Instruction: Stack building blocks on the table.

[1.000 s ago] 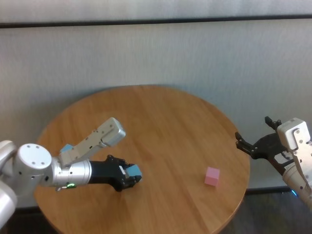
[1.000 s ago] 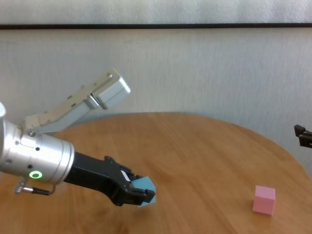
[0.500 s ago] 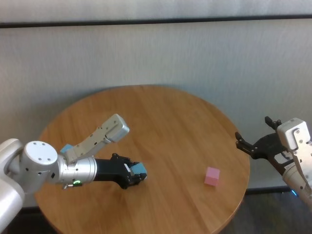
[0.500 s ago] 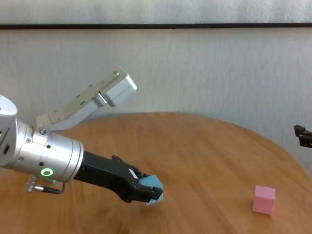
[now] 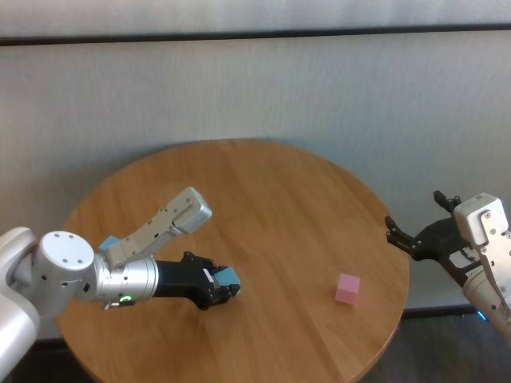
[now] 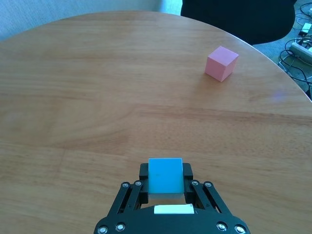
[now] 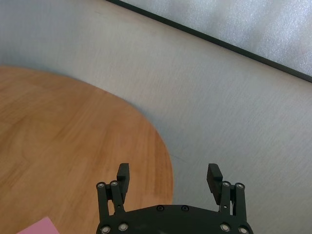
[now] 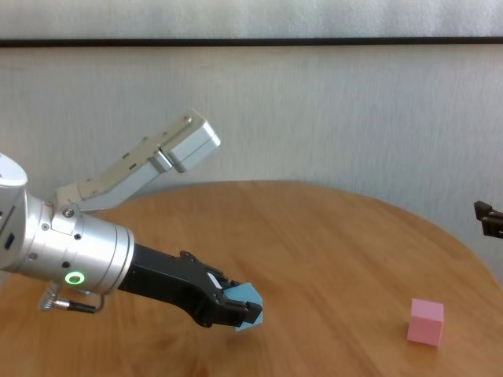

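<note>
My left gripper (image 5: 223, 290) is shut on a light blue block (image 5: 229, 278) and holds it just above the round wooden table (image 5: 271, 191), left of centre. In the left wrist view the block (image 6: 165, 175) sits squarely between the fingers (image 6: 144, 171). A pink block (image 5: 347, 288) rests on the table to the right, well apart from the left gripper. A second light blue block (image 5: 109, 242) peeks out behind my left arm near the table's left edge. My right gripper (image 5: 417, 219) hangs open beyond the table's right edge, with nothing in it.
A pale wall with a dark stripe (image 5: 255, 36) stands behind the table. My left arm's grey wrist camera mount rises over the left part of the table. Bare wood lies between the held block and the pink block (image 6: 222, 63).
My left gripper has carried the light blue block a little to the right over the table, then held still. The right arm and the pink block have not moved.
</note>
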Controlling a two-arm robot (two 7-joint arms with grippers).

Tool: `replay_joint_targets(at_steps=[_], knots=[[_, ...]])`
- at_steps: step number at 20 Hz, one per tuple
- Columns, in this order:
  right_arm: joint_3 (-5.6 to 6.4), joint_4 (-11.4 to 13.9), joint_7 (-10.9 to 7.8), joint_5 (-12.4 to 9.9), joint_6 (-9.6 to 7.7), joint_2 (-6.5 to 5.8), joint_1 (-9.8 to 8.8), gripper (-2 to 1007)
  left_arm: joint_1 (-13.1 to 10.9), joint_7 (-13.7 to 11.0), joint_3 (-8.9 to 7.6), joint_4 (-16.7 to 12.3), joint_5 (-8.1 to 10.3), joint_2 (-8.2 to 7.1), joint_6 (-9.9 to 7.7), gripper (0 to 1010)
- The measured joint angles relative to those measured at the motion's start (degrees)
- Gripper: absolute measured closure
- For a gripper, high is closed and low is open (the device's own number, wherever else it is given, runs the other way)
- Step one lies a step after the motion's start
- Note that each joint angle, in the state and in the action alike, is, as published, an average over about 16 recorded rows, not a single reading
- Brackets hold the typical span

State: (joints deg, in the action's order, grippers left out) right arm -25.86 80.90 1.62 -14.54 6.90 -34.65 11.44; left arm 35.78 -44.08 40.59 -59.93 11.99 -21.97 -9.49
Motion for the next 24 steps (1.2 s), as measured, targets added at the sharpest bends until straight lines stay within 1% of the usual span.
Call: replay_joint_targets(at_steps=[4, 8, 13, 15, 19, 21, 24], knots=[[0.0, 0.0, 0.0, 0.0, 0.0, 0.0, 0.0, 4, -0.07, -0.03, -0.06, -0.13, 0.01, -0.05, 0.0, 568], [0.0, 0.0, 0.0, 0.0, 0.0, 0.0, 0.0, 4, -0.13, -0.05, -0.11, -0.23, 0.02, -0.08, 0.02, 489], [0.0, 0.0, 0.0, 0.0, 0.0, 0.0, 0.0, 4, -0.25, -0.09, -0.25, -0.38, 0.14, -0.12, 0.18, 340], [0.0, 0.0, 0.0, 0.0, 0.0, 0.0, 0.0, 4, -0.46, -0.11, -0.59, -0.69, 0.54, -0.18, 0.55, 271], [0.0, 0.0, 0.0, 0.0, 0.0, 0.0, 0.0, 4, -1.56, 0.79, -2.2, -2.25, 2.33, -0.56, 2.07, 149], [0.0, 0.0, 0.0, 0.0, 0.0, 0.0, 0.0, 4, -2.43, 2.14, -3.34, -3.49, 3.09, -0.9, 3.29, 105], [0.0, 0.0, 0.0, 0.0, 0.0, 0.0, 0.0, 4, -4.09, 4.93, -5.33, -5.69, 3.89, -1.51, 5.46, 53]])
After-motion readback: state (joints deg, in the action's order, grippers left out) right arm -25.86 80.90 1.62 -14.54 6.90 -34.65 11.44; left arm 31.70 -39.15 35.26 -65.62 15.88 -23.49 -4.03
